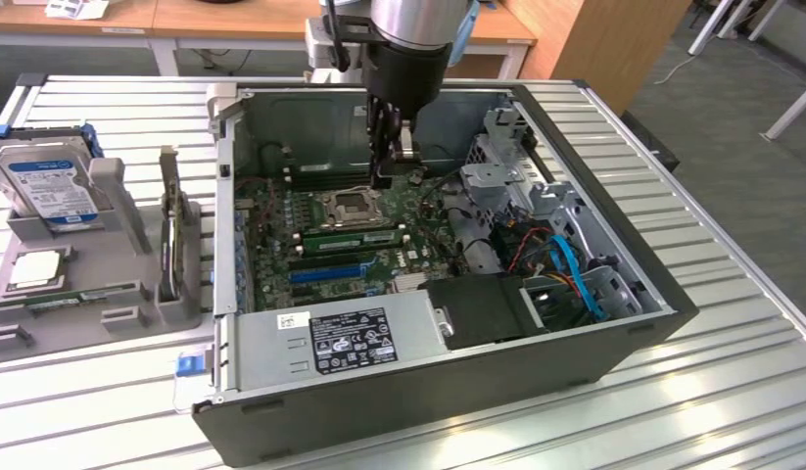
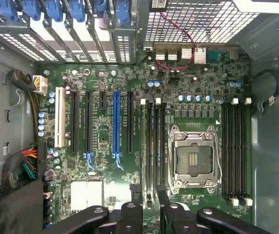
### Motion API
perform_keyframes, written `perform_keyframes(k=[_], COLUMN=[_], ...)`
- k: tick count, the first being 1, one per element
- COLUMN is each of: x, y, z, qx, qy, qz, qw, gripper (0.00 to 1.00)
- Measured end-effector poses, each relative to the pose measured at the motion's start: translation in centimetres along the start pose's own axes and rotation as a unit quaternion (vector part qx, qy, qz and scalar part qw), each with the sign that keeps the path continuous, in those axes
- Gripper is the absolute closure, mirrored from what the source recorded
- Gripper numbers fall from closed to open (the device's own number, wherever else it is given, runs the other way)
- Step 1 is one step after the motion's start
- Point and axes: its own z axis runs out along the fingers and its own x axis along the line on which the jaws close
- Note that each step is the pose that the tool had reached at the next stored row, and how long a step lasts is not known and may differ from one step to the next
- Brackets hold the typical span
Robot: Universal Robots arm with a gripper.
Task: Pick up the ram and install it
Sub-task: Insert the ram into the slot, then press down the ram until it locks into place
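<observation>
tool (image 1: 390,179) open, empty, hovering over motherboard (image 2: 100,126) | ram (image 1: 82,297) apparently still in grey fixture (image 1: 121,211), well away from tool | pickup and install both pending

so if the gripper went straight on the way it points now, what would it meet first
Most likely the black memory slots beside the processor socket on the motherboard. The gripper hangs right over them, though how far above is unclear.

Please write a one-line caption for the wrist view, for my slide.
Open gripper over memory slots beside the empty processor socket.
</observation>
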Motion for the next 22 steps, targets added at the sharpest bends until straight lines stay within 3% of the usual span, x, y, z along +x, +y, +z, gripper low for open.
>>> perform_keyframes(k=[22], x=[-0.02], y=[0.02], z=[-0.36], qx=[0.0], qy=[0.0], qz=[0.0], qw=[1.0], gripper=[0.75])
